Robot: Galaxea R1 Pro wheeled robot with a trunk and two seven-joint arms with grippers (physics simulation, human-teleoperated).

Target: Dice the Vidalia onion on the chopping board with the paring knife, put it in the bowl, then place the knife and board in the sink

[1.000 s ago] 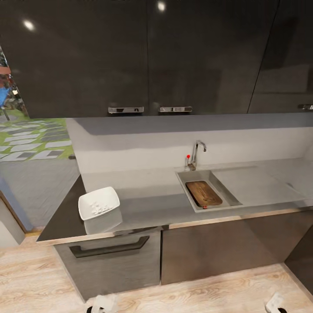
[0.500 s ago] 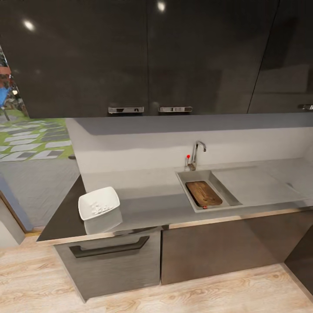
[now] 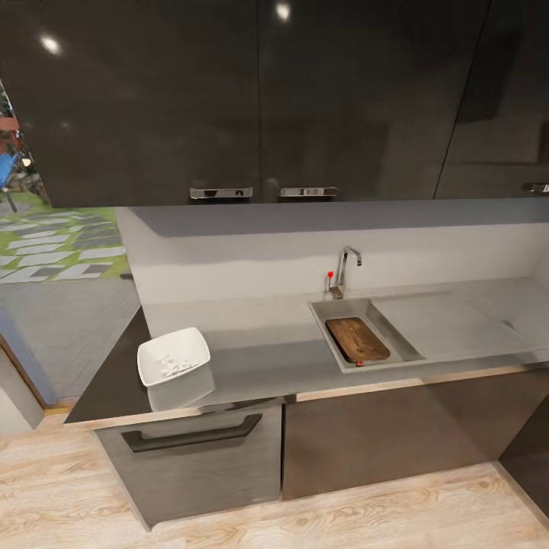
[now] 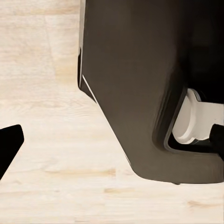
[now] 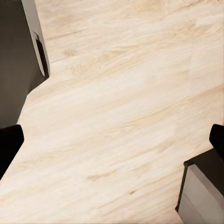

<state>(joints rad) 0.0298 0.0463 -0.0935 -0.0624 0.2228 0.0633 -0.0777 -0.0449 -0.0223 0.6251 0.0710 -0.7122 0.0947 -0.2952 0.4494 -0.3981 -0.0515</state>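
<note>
In the head view the sink (image 3: pixel 329 314) is set into the grey countertop (image 3: pixel 259 358). The dark brown chopping board (image 3: pixel 357 339) lies flat inside the basin. At the basin's near edge a small red-orange spot (image 3: pixel 359 364) looks like the paring knife's handle; its blade is too small to make out. The white square bowl (image 3: pixel 173 356) stands at the countertop's left end with white diced onion pieces (image 3: pixel 172 366) in it. My left gripper (image 4: pixel 112 140) and my right gripper (image 5: pixel 112 140) hang over the wooden floor, both open with nothing between their dark fingertips (image 4: pixel 9 144) (image 5: pixel 9 144).
A chrome tap (image 3: pixel 347 267) and a red knob (image 3: pixel 330 274) stand behind the basin, with the draining part (image 3: pixel 450 324) to its right. Black upper cabinets (image 3: pixel 259 99) hang overhead. A dark robot base part (image 4: pixel 140 93) shows in the left wrist view and cabinet corners (image 5: pixel 18 56) in the right wrist view.
One second ago the pale ends of both arms showed at the head view's lower edge; they have dropped out of it. Board, bowl and sink have not moved.
</note>
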